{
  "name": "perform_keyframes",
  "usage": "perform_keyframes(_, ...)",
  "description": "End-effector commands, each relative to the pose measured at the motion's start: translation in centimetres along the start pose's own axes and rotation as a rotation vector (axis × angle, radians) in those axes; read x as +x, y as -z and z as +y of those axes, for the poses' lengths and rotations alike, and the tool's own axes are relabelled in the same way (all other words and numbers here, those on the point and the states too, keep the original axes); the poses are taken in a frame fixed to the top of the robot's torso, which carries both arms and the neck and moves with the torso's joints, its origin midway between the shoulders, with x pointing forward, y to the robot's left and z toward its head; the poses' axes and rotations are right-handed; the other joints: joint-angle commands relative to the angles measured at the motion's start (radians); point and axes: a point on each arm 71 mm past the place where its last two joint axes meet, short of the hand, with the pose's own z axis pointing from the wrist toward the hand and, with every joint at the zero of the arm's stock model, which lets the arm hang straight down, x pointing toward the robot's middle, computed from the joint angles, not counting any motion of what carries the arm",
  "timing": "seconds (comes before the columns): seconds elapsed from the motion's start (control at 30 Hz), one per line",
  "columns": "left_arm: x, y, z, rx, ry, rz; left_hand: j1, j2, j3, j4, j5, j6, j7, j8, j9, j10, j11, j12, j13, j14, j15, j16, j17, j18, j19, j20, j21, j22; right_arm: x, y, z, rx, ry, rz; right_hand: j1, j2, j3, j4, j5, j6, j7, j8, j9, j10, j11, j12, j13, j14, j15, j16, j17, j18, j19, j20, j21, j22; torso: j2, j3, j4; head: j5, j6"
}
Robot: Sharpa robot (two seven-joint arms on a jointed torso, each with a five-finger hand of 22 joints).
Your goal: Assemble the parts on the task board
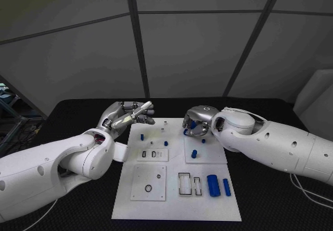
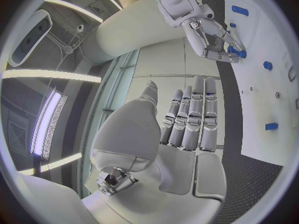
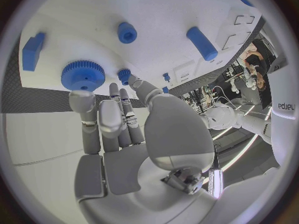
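Note:
The white task board (image 1: 177, 202) lies in the middle of the table. My right hand (image 1: 198, 120) hangs over its far right part, fingers pointing down at a blue gear (image 3: 82, 74) that lies flat on the board. The fingertips (image 3: 82, 98) reach the gear's edge, and the thumb ends beside a small blue gear (image 3: 124, 75); nothing is lifted. The left wrist view shows the same hand (image 2: 215, 37) with its fingertips on a blue piece (image 2: 239, 53). My left hand (image 1: 128, 115) is raised at the board's far left corner, fingers straight and empty (image 2: 190, 119).
Small blue pegs (image 1: 142, 136) (image 1: 166, 143) (image 1: 193, 154) stand across the board's middle. A thick blue cylinder (image 1: 213, 185) and a thin one (image 1: 227, 186) lie near the right front, beside slotted frames (image 1: 185, 184). A black ring (image 1: 147, 188) lies front left.

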Motion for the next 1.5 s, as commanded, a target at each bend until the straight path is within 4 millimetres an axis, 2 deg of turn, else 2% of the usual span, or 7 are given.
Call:
perform_keyframes(0.03,0.1,0.0,-0.1,0.009,-0.002,0.020,-0.009,0.000,-0.007,0.001,-0.001,-0.001,0.006,-0.004,-0.001,0.000,0.004,-0.003,-0.001,-0.005,0.003,0.000,0.002,-0.013,-0.002,0.004,0.003,0.002,0.1,-0.1,0.1,-0.007,0.012,0.023,0.006,0.006,0.010,0.002,-0.001,0.009,0.000,0.002,0.001,0.010,0.002,0.005,0.002,0.029,0.000,0.007,0.005,-0.010,0.008,-0.001,0.008,0.006,0.001,0.0001,0.0002,0.001,-0.002)
perform_keyframes(0.6,0.0,-0.1,-0.1,0.007,-0.003,0.018,-0.012,0.002,-0.007,0.003,-0.001,-0.001,0.007,-0.005,-0.001,0.000,0.005,-0.004,-0.001,-0.005,0.003,0.000,0.003,-0.013,-0.003,0.004,0.004,0.002,0.6,-0.3,0.1,-0.010,0.015,0.051,0.020,0.009,0.038,0.013,-0.002,0.046,0.002,0.010,0.004,0.048,-0.002,0.009,0.004,0.026,-0.003,0.033,0.027,-0.013,0.010,-0.003,0.032,0.033,0.004,0.0003,-0.0009,0.006,-0.009)
perform_keyframes(0.87,-0.1,-0.1,-0.1,0.007,-0.004,0.017,-0.012,0.003,-0.007,0.003,-0.001,-0.001,0.007,-0.005,-0.001,0.000,0.005,-0.005,-0.001,-0.005,0.003,0.000,0.004,-0.013,-0.003,0.004,0.004,0.002,0.0,-0.2,0.2,-0.025,0.003,-0.035,0.054,0.029,0.071,0.005,-0.029,0.085,-0.002,0.022,0.010,0.072,-0.008,0.011,0.007,0.026,-0.008,0.049,0.043,-0.015,0.014,-0.006,0.049,0.053,0.005,0.0005,-0.0011,0.009,-0.011)
perform_keyframes(1.07,-0.3,0.0,-0.1,0.006,-0.006,0.013,-0.012,0.003,-0.007,0.003,-0.001,-0.001,0.007,-0.005,-0.001,0.000,0.005,-0.005,-0.001,-0.005,0.003,0.000,0.004,-0.013,-0.003,0.004,0.004,0.002,-1.2,0.5,0.4,-0.045,-0.044,-0.174,0.065,0.035,0.084,0.003,-0.036,0.105,-0.006,0.028,0.014,0.087,-0.013,0.013,0.009,0.026,-0.013,0.056,0.050,-0.017,0.018,-0.007,0.060,0.067,0.004,-0.0011,-0.0016,0.011,-0.006)
perform_keyframes(1.2,-0.5,-0.1,-0.1,0.005,-0.007,0.012,-0.013,0.004,-0.007,0.003,-0.001,-0.001,0.008,-0.006,-0.002,0.000,0.005,-0.005,-0.001,-0.005,0.004,0.000,0.004,-0.013,-0.003,0.004,0.004,0.002,-1.6,0.8,0.5,-0.048,-0.064,-0.221,0.066,0.037,0.087,0.004,-0.036,0.105,-0.005,0.027,0.014,0.087,-0.013,0.011,0.008,0.026,-0.014,0.058,0.053,-0.018,0.020,-0.007,0.063,0.071,0.006,-0.0024,0.0006,0.011,0.002)
perform_keyframes(1.37,-0.7,-0.1,-0.1,0.005,-0.011,0.005,-0.014,0.003,-0.008,0.003,-0.001,-0.002,0.009,-0.008,-0.002,-0.001,0.006,-0.007,-0.001,-0.009,0.005,-0.001,0.006,-0.014,-0.005,0.005,0.003,0.001,-1.9,0.1,0.9,-0.045,-0.073,-0.236,0.063,0.033,0.088,0.006,-0.039,0.103,-0.003,0.024,0.013,0.081,-0.011,0.005,0.006,0.025,-0.012,0.060,0.053,-0.018,0.019,-0.007,0.066,0.073,0.006,-0.0001,-0.0006,0.021,0.003)
perform_keyframes(1.5,-0.9,-0.2,-0.1,0.006,-0.014,0.001,-0.016,0.004,-0.009,0.000,-0.001,-0.002,0.013,-0.016,-0.003,-0.003,0.011,-0.014,0.000,-0.035,0.011,-0.008,0.011,-0.015,-0.023,0.010,-0.003,-0.002,-2.0,-1.1,1.4,-0.037,-0.075,-0.239,0.060,0.030,0.090,0.009,-0.041,0.100,-0.001,0.019,0.012,0.076,-0.008,0.000,0.005,0.025,-0.010,0.061,0.053,-0.018,0.018,-0.006,0.067,0.074,0.008,-0.0013,0.0015,0.025,0.005)
